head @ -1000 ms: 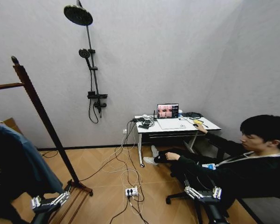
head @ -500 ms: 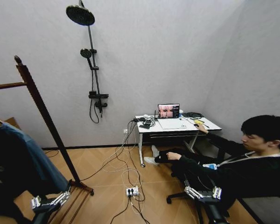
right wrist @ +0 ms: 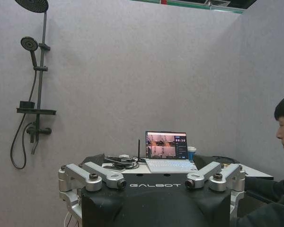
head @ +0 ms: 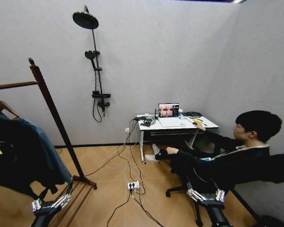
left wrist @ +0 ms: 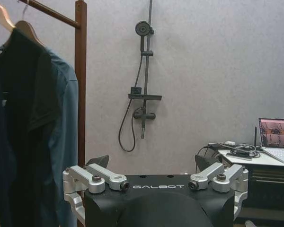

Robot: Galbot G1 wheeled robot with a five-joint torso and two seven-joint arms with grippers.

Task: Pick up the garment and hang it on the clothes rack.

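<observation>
Left gripper (head: 49, 205), right gripper (head: 206, 195): low at the near edge, fingers spread wide, holding nothing. Garment (head: 46, 150): teal, on a wooden hanger on the clothes rack (head: 54, 118), partly covered by darker clothes; rack's far end cut off. Beyond: shower fixture (head: 94, 66), table (head: 177, 125) with laptop (head: 168, 110).

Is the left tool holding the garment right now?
No, the left tool is open and empty, apart from the garment, which hangs on the clothes rack.
</observation>
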